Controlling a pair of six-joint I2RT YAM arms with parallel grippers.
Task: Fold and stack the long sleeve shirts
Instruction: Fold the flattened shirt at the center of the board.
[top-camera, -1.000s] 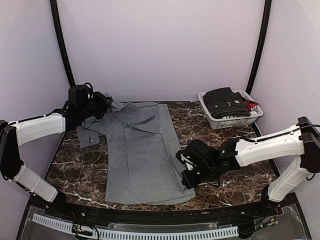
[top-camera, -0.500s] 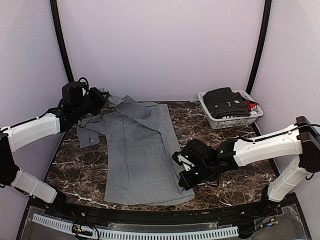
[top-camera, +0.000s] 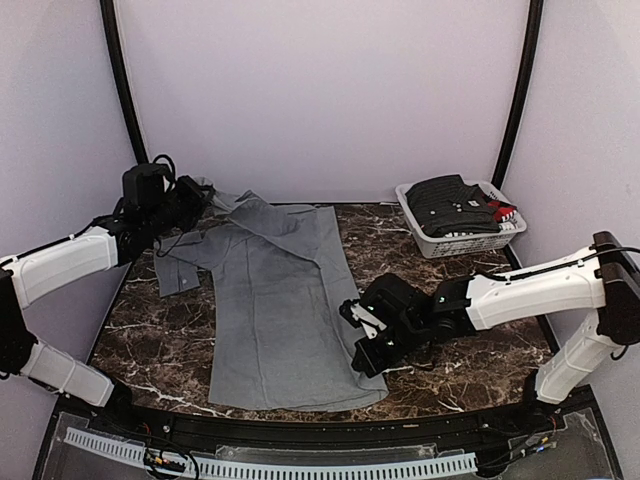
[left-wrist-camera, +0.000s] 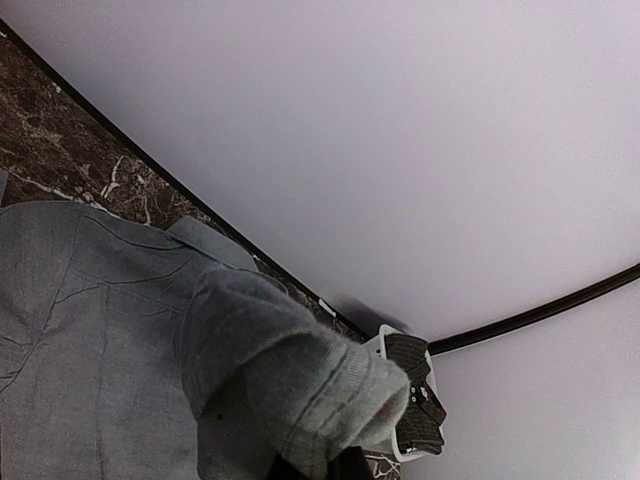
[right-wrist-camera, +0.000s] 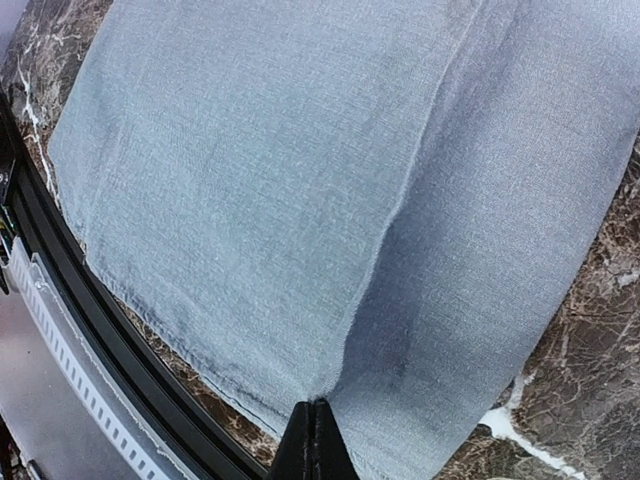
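From above, the grey shirt (top-camera: 280, 300) lies spread on the table (top-camera: 165, 340). The left hand (top-camera: 203, 194) is clamped on the end of a raised sleeve, probably to pull the top flat. The right hand (top-camera: 358, 338) pinches the side edge.

Left wrist: cloth bunches right at the closed fingers.

Right wrist: the shut fingers nip a fold near the hem, likely keeping the shirt taut

Soft even light, sharp focus
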